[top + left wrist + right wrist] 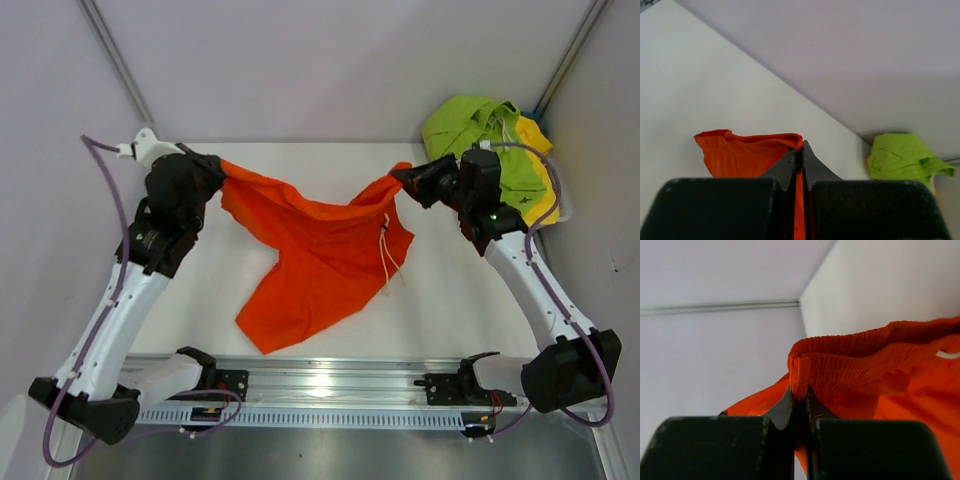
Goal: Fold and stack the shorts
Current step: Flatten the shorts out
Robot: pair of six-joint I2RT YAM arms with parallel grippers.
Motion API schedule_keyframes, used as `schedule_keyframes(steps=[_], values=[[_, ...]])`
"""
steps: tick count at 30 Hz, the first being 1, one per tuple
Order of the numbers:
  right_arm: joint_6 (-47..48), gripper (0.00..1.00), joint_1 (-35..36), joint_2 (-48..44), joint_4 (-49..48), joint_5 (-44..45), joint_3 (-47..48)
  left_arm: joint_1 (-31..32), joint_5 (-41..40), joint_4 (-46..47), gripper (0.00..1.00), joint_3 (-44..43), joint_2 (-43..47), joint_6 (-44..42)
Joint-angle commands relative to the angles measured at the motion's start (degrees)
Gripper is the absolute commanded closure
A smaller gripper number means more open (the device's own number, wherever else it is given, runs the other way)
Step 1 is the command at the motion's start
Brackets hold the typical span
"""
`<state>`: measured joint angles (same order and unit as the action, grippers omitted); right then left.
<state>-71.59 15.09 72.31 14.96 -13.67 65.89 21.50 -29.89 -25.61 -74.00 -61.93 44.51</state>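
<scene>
We see the orange shorts [322, 248] stretched between both arms at mid-table. The upper edge hangs in a sagging line and the lower part drapes down onto the table [470, 305], trailing toward the near left. The left gripper [220, 180] is clenched on the left corner of the fabric, and its wrist view shows the jaws pressed together with orange cloth pinched between them. The right gripper [404, 178] is likewise clamped on the gathered elastic waistband at the right end. A white drawstring [385, 252] dangles down the right side of the orange fabric.

In the far right corner, just behind and beside the right arm, lies a crumpled heap of lime green shorts [478, 132], with yellow shorts [546, 198] showing at its right edge. The right arm's wrist overlaps this heap in the overhead view, but we cannot tell whether they touch. Purple cables [108, 215] loop along both arms.

The table is plain white and matte. A metal rail [330, 385] runs along its near edge between the two arm bases. Pale grey walls enclose the far side and both flanks.
</scene>
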Motion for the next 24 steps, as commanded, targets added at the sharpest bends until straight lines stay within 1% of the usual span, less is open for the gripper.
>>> schedule_keyframes(steps=[1, 3, 6, 10, 13, 16, 17, 21, 22, 23, 24], values=[[2.9, 1.0, -0.2, -2.7, -10.3, -7.9, 8.4, -0.4, 3.3, 6.6, 1.0, -7.4, 6.4, -3.0], [3.9, 1.0, 0.3, -4.8, -11.1, -10.8, 10.5, -0.4, 5.4, 7.7, 1.0, -8.4, 10.0, -4.4], [4.8, 1.0, 1.3, -8.1, -11.3, -11.9, 11.2, -0.3, 8.5, 9.2, 1.0, -8.4, 14.0, -5.8], [4.4, 1.0, 1.8, -15.0, -10.0, -13.4, 10.8, -0.3, 12.7, 10.7, 1.0, -6.0, 21.7, -6.6], [3.3, 1.0, 3.0, -20.2, -8.5, -14.4, 10.8, -0.3, 14.6, 10.1, 1.0, -5.5, 26.4, -6.5], [2.2, 1.0, 4.0, -24.1, -6.0, -13.0, 11.6, -0.3, 15.6, 9.1, 1.0, -6.4, 29.0, -6.4], [1.7, 1.0, 4.2, -26.2, -5.4, -12.5, 12.8, -0.3, 15.8, 8.9, 1.0, -7.4, 30.1, -6.4], [0.1, 1.0, 4.2, -29.8, -2.7, -11.9, 16.5, -0.3, 16.9, 9.5, 1.0, -10.5, 32.2, -7.0], [0.0, 1.0, 4.3, -30.1, -2.0, -11.4, 17.2, -0.3, 16.9, 9.4, 1.0, -10.6, 32.3, -7.1], [0.2, 1.0, 4.2, -30.2, -0.5, -10.3, 18.6, -0.3, 16.6, 8.8, 1.0, -13.1, 31.6, -7.2], [0.4, 1.0, 4.3, -30.1, 0.3, -9.9, 19.1, -0.3, 16.6, 8.3, 1.0, -13.7, 31.0, -7.4]])
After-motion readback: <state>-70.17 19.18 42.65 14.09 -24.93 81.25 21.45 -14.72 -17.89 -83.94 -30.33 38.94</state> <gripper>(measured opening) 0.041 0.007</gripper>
